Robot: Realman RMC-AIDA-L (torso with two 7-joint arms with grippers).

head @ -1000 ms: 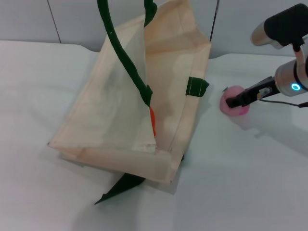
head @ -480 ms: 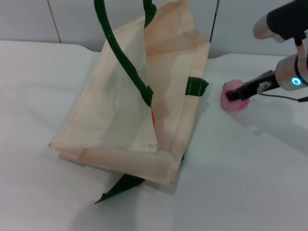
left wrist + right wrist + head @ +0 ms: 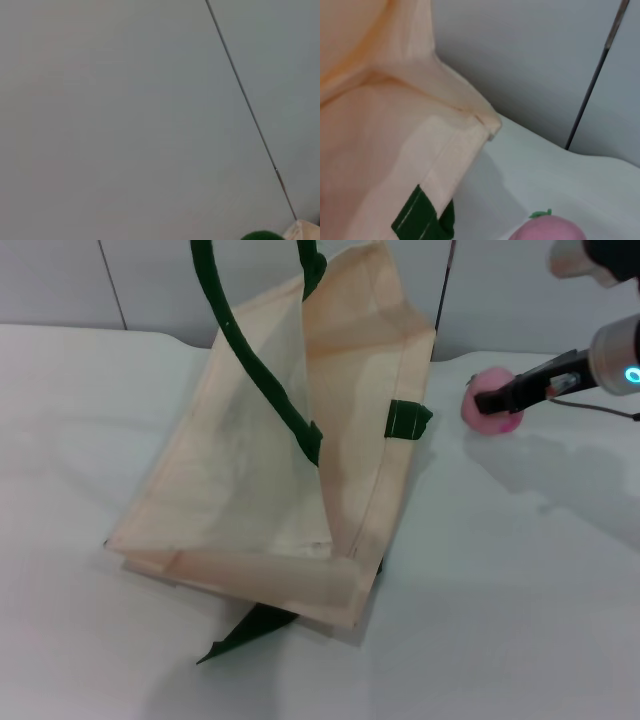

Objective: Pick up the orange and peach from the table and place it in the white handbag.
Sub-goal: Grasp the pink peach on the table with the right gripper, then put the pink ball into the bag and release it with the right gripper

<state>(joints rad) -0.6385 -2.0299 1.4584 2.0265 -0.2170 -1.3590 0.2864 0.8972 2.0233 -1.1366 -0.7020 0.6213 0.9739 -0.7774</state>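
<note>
While raised off the table, peach (image 3: 490,410) clenched in right jaws (image 3: 492,402), white handbag (image 3: 270,460) lying lengthwise beside.

Handbag mid-tabletop, peach to its right

The white handbag (image 3: 270,460) lies across the middle of the tabletop (image 3: 500,620), mouth toward the far edge; the peach (image 3: 490,410) sits in the right gripper (image 3: 484,400) near the far right edge, apart from the bag.

The white handbag (image 3: 290,450) gapes open; its raised green handle (image 3: 250,350) crosses the mouth, and bare bench (image 3: 520,570) lies to its right.
</note>
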